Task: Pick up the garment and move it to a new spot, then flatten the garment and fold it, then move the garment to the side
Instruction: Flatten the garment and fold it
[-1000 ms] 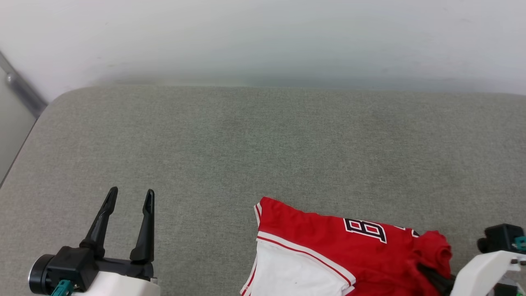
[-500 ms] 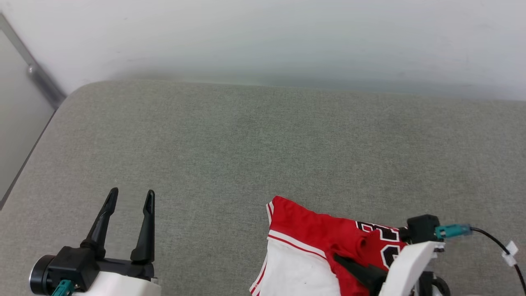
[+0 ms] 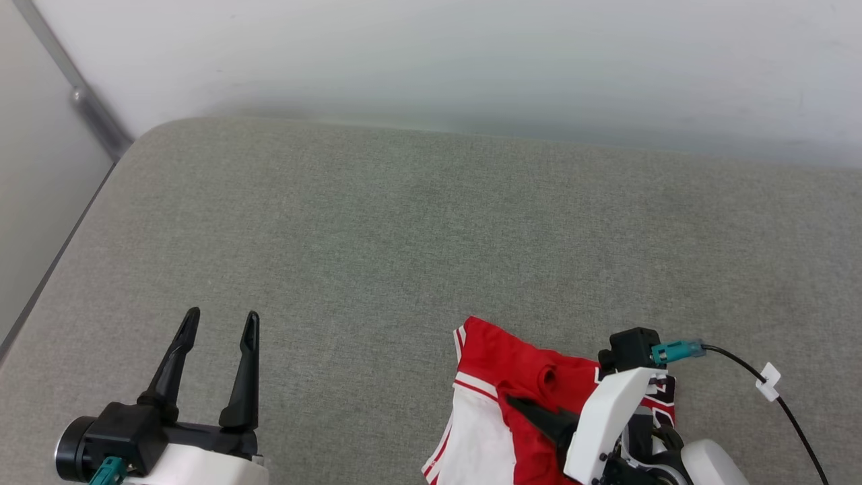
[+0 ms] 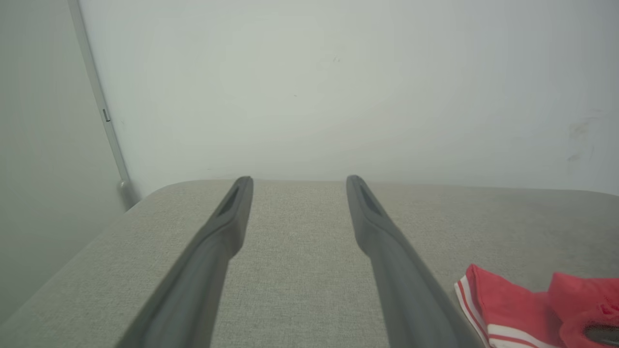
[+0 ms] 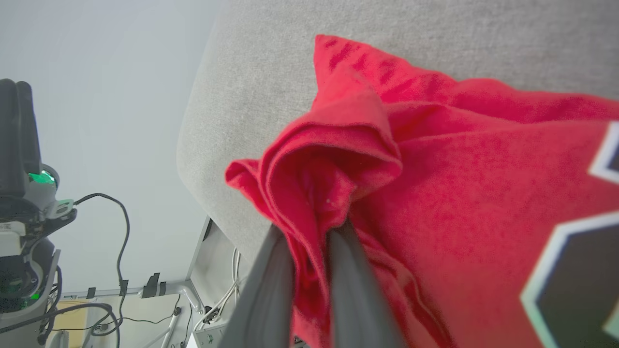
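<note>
The garment [image 3: 512, 364], red with a white sleeve and striped trim, lies bunched at the near right of the grey padded surface [image 3: 404, 236]. My right gripper [image 3: 515, 402] is shut on a fold of its red cloth, and its white wrist covers part of the black-and-white lettering. In the right wrist view the right gripper [image 5: 309, 232] pinches a gathered ridge of the garment [image 5: 459, 169]. My left gripper [image 3: 222, 316] stands open at the near left, apart from the cloth. Between the left gripper's [image 4: 298, 181] fingers is bare surface; the garment [image 4: 508, 309] shows at the lower right.
A pale wall [image 3: 431, 60] runs behind the surface. The surface's left edge [image 3: 67, 249] drops off beside a metal strip [image 3: 87, 101]. A black cable with a white tag [image 3: 768, 380] trails from my right wrist. Cables and gear [image 5: 29, 232] sit below the edge.
The head camera has shifted. My right gripper has carried the garment's right-hand fold leftward over the lettering, so the cloth is more bunched. The left gripper stays open in place.
</note>
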Controlling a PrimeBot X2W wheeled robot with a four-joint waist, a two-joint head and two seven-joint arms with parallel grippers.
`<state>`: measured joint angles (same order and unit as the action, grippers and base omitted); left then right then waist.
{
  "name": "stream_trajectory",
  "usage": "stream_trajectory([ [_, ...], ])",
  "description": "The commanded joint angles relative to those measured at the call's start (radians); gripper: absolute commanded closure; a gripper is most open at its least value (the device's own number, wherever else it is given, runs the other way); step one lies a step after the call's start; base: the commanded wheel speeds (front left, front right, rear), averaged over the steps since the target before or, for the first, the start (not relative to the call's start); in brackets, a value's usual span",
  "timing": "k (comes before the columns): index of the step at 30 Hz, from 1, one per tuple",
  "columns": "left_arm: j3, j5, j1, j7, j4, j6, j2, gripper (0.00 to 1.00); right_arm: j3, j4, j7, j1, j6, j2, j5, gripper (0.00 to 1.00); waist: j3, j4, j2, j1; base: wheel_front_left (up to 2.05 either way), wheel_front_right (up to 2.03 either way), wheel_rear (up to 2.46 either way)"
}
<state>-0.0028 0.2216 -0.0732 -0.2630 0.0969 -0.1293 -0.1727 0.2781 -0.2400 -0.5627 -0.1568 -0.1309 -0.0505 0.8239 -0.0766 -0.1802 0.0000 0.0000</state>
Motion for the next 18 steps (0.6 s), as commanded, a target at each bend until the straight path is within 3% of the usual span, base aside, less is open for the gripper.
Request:
stream_trajectory([
  [1, -0.006, -0.001, 0.009, -0.002, -0.002, -0.001, -0.001, 0.00, 0.000, -0.023, 0.019, -0.025, 0.000, 0.001, -0.013, 0.55, -0.002, -0.004, 0.0000, 0.0000, 0.00, 0.00, 0.00],
  [2, -0.007, 0.000, 0.010, -0.002, -0.003, -0.001, -0.002, 0.00, 0.005, -0.039, 0.029, -0.036, 0.000, 0.001, -0.013, 0.00, -0.003, -0.005, 0.0000, 0.0000, 0.00, 0.00, 0.00],
  [10, 0.003, -0.004, 0.005, -0.002, -0.007, -0.001, -0.001, 0.00, 0.133, -0.020, 0.048, -0.054, 0.000, 0.001, 0.120, 0.00, -0.001, 0.004, 0.0000, 0.0000, 0.00, 0.00, 0.00],
  [13, 0.008, -0.006, 0.003, -0.002, -0.005, -0.001, -0.001, 0.00, 0.150, 0.006, 0.053, -0.078, 0.000, 0.000, 0.102, 0.00, 0.003, 0.020, 0.0000, 0.0000, 0.00, 0.00, 0.00],
  [18, 0.010, -0.006, 0.005, -0.002, 0.000, -0.001, -0.005, 0.00, 0.072, 0.047, 0.057, -0.105, 0.000, 0.000, 0.004, 0.00, 0.007, 0.054, 0.0000, 0.0000, 0.00, 0.00, 0.00],
])
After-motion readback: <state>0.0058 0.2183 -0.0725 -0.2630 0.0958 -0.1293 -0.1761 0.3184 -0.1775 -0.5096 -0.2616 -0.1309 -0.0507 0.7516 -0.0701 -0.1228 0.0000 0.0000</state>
